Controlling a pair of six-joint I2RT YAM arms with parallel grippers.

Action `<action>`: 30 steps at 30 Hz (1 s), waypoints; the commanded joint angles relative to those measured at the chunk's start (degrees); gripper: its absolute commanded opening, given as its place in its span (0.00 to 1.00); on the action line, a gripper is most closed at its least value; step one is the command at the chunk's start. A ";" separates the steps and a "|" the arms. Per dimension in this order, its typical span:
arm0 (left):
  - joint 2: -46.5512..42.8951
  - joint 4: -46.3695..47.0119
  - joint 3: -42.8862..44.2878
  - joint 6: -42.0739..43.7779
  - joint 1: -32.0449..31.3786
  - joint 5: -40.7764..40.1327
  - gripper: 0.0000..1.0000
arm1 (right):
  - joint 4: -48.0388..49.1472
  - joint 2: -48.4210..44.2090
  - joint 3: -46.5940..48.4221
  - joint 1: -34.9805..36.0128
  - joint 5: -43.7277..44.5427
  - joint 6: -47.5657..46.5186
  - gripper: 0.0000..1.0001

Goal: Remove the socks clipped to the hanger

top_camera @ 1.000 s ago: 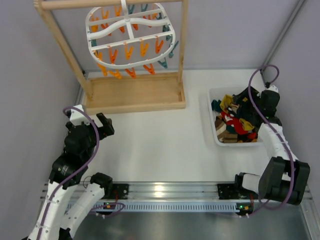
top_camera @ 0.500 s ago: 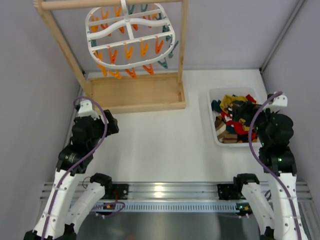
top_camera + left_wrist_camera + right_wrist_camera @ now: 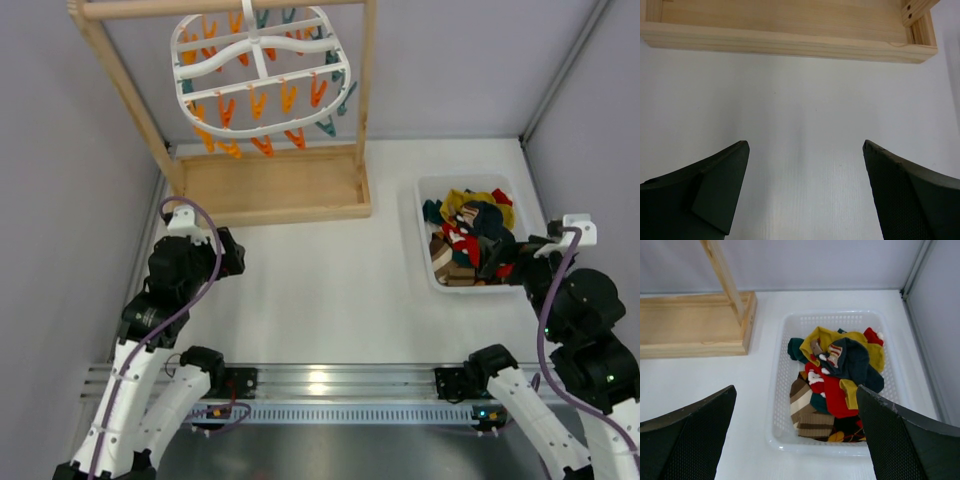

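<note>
The hanger, a white oval ring with orange and teal clips, hangs from the wooden frame's top bar with no sock on any clip. The socks lie heaped in a white basket at the right: red, mustard, dark and striped ones. My right gripper stands open by the basket's near right edge; in the right wrist view its jaws are wide apart and empty. My left gripper is open and empty above bare table, in front of the frame's base.
The wooden frame stands at the back left, its flat base just beyond my left fingers. Grey walls close in the left and right sides. A metal rail runs along the near edge.
My right arm has drawn back from over the basket toward the near right, and its jaws have opened fully. My left arm has shifted slightly forward and right.
</note>
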 commanded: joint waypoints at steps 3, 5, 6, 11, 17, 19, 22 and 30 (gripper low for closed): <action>-2.52 3.43 -0.35 0.90 0.38 -0.24 0.99 | -7.03 -4.01 3.35 1.08 7.15 -3.14 1.00; -4.28 3.52 -0.53 0.72 0.38 -1.21 0.99 | -7.65 -5.07 2.91 1.08 8.65 -3.67 0.99; -4.72 3.43 -0.62 0.72 0.38 -1.39 0.99 | -7.74 -6.12 2.65 1.17 9.35 -3.67 1.00; -7.62 3.43 -0.79 0.55 0.38 -2.35 0.99 | -7.74 -9.02 0.01 1.08 9.71 -3.14 0.99; -10.35 3.43 -0.97 0.28 0.38 -3.76 0.99 | -8.18 -8.94 -0.26 1.17 9.88 -3.05 0.99; -10.53 3.43 -0.97 0.28 0.38 -3.76 0.99 | -8.10 -8.68 -0.25 1.08 9.80 -3.05 0.99; -10.53 3.34 -0.97 0.28 0.38 -3.33 0.99 | -7.75 -8.41 -0.60 1.17 9.27 -2.97 1.00; -11.23 3.43 -0.97 0.20 0.38 -4.11 0.99 | -7.66 -7.89 -0.87 1.17 8.30 -2.97 0.99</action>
